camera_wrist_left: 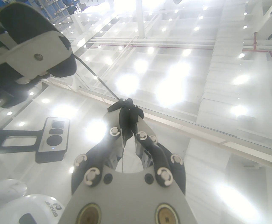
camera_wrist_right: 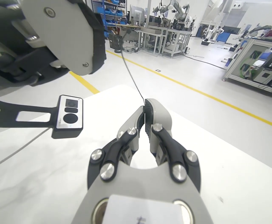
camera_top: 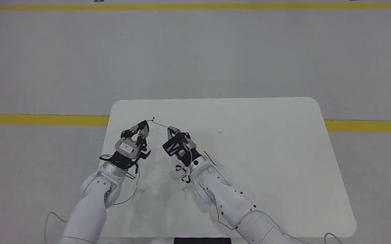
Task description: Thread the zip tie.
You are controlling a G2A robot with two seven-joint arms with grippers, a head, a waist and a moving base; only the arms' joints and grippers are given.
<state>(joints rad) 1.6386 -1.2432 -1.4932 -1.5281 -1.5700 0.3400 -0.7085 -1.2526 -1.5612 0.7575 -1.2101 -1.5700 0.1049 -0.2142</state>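
A thin black zip tie point(camera_top: 159, 123) spans the short gap between my two grippers, held above the left part of the white table point(camera_top: 267, 145). My left gripper point(camera_wrist_left: 127, 110) is shut on one end of the zip tie point(camera_wrist_left: 99, 79), whose strap runs off to the right gripper's fingers point(camera_wrist_left: 61, 67). In the top view the left gripper point(camera_top: 141, 129) sits just left of the right gripper point(camera_top: 173, 134). My right gripper point(camera_wrist_right: 145, 108) is shut on the other end of the strap point(camera_wrist_right: 131, 78), which rises toward the left gripper's fingers point(camera_wrist_right: 95, 42).
The table's right half point(camera_top: 291, 185) is bare white surface. Its far edge point(camera_top: 216, 100) lies just beyond the grippers. A yellow floor line point(camera_top: 44, 119) runs past the table. Workbenches point(camera_wrist_right: 155, 40) stand far off across the floor.
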